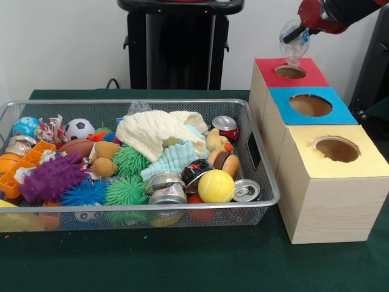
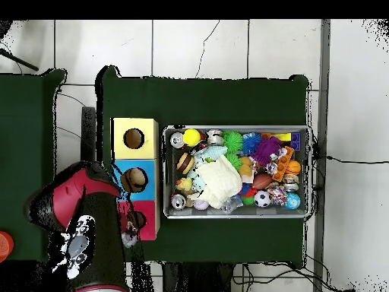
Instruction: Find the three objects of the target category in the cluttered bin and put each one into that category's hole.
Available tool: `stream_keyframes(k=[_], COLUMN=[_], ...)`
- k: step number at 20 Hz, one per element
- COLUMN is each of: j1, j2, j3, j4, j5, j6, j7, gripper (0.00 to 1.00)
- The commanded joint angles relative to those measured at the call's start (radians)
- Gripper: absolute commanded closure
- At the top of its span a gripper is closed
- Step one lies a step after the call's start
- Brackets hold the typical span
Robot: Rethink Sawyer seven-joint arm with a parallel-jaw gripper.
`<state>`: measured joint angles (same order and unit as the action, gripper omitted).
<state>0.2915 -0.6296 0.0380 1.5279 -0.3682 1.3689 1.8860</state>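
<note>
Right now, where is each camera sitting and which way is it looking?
Front view: across the table, facing the wire bin and three-hole box; the red arm enters top right, holding a clear plastic bottle over the red hole.
Overhead view: above, looking straight down; the red and black arm fills the lower left.
Both show the bin, box, cream cloth and yellow ball.

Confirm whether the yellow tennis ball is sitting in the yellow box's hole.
No. The yellow tennis ball lies in the wire basket beside a silver can, and the yellow box's hole looks empty.
</note>
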Motion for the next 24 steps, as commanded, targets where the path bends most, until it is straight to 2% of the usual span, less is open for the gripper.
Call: stream_keyframes(k=[1, 8, 12, 18, 24], j1=[-0.002, -0.022, -0.043, -0.072, -0.077], j2=[0.037, 0.003, -0.001, 0.016, 0.038], j3=[0.087, 0.095, 0.096, 0.098, 0.094], j4=[-0.106, -0.157, -0.182, -0.217, -0.207], j5=[-0.002, -0.032, -0.054, -0.096, -0.104], j6=[0.105, 0.198, 0.211, 0.181, 0.109], j7=[-0.010, -0.072, -0.114, -0.162, -0.129], gripper=[1.00, 1.00, 1.00, 1.00, 1.00])
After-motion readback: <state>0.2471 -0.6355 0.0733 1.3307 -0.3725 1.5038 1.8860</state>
